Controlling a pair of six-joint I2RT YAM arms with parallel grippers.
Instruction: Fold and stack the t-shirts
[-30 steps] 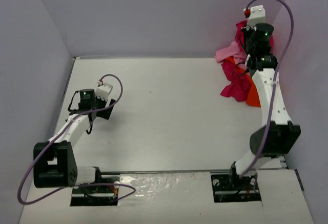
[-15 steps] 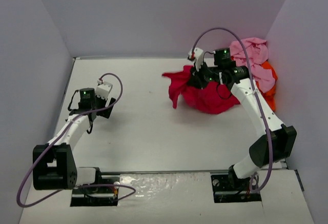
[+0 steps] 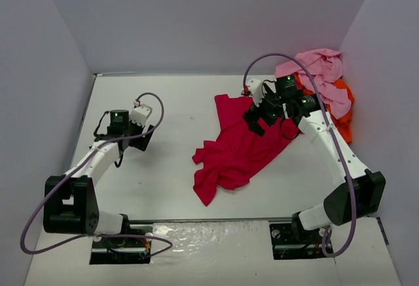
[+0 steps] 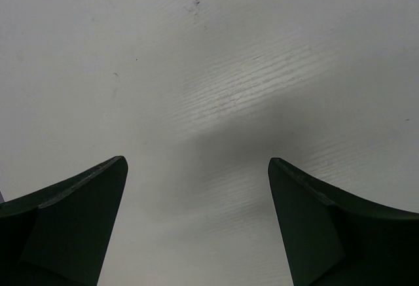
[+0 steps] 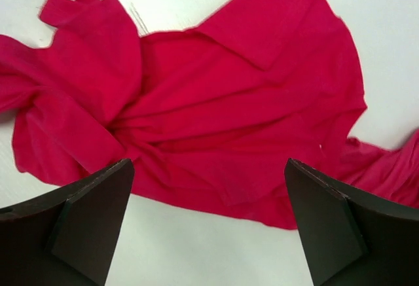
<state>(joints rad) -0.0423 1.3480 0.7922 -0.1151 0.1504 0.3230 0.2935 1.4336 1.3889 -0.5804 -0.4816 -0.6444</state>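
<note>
The crimson-red t-shirt (image 3: 239, 145) lies loose on the white worktop (image 3: 177, 96), right of the middle. It runs on a slant from near the far edge down toward the near edge, and its lower end is rumpled and bunched (not folded anywhere that I can see). One sleeve sticks out on its left side, and folds and creases run through the middle of the cloth.

The right gripper (image 5: 208, 163) hangs over the upper right part of that shirt. Its jaws are spread wide with nothing held between them, and red cloth and bare white worktop show below. I cannot tell whether the fingertips touch the fabric.

In the far right corner, a light pink t-shirt (image 3: 319, 70) is heaped on top of an orange t-shirt (image 3: 343, 119), against the right wall.

The left gripper (image 4: 196, 163) sits well apart from the shirts, over bare worktop toward the left edge. Its jaws are also wide open and holding nothing.
</note>
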